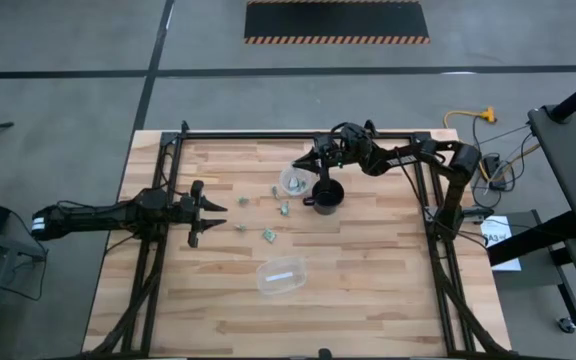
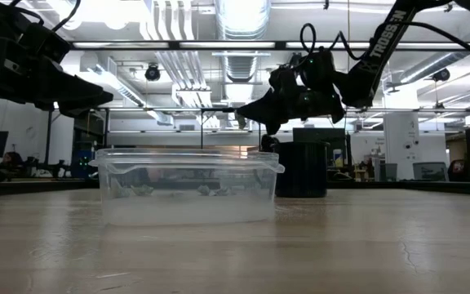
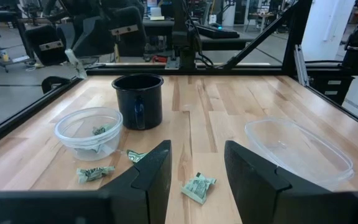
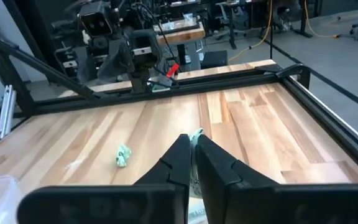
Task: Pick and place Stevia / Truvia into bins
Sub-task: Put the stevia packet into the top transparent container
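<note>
1. While the right gripper is hanging above the small clear cup, its fingers are pressing tight together, and a pale scrap of packet is showing at their tips.
2. The cup is sitting just beside the black mug, and it is carrying a couple of green-and-white packets inside.
3. The left gripper is hovering well above the table, fingers standing partly apart and holding nothing.
4. More loose packets are lying on the wood: one right ahead of the left fingers, two nearer the cup.
5. The oval tub is sitting well apart from the cup, toward the table's front edge.
</note>
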Robot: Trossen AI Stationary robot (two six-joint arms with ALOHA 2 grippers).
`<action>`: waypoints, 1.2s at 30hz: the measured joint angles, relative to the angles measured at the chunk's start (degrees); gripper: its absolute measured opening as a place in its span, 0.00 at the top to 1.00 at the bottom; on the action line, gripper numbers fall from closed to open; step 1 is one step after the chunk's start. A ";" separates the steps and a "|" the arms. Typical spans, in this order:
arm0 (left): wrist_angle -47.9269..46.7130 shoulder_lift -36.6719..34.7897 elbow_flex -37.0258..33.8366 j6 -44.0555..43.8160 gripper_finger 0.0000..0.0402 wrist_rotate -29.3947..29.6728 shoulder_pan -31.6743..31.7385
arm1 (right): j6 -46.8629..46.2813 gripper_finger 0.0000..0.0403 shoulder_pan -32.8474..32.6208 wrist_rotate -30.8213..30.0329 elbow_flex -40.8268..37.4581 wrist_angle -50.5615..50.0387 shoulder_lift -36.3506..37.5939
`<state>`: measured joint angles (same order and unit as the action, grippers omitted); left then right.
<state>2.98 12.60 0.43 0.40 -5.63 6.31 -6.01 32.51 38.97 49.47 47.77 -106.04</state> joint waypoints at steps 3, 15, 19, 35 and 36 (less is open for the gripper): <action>0.00 0.00 -0.02 0.00 0.67 0.02 -0.02 | -1.89 0.97 -0.01 0.03 0.00 -0.07 -0.13; 0.00 0.00 -0.02 0.00 0.67 0.00 0.00 | 0.23 0.73 -1.92 2.89 -0.02 -1.48 -0.20; -0.01 0.00 -0.01 0.00 0.67 0.01 -0.01 | 0.18 0.61 -1.82 1.07 -0.02 -1.47 -0.20; -0.02 0.00 -0.02 0.00 0.67 0.01 -0.02 | -2.61 0.45 -1.88 -0.16 -0.02 -0.83 -0.20; -0.02 0.00 0.00 0.00 0.67 0.02 0.00 | -3.83 0.45 -1.90 -0.16 -0.02 -0.85 -0.20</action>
<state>2.96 12.60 0.43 0.40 -5.61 6.31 -9.84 30.61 38.81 49.45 46.92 -106.24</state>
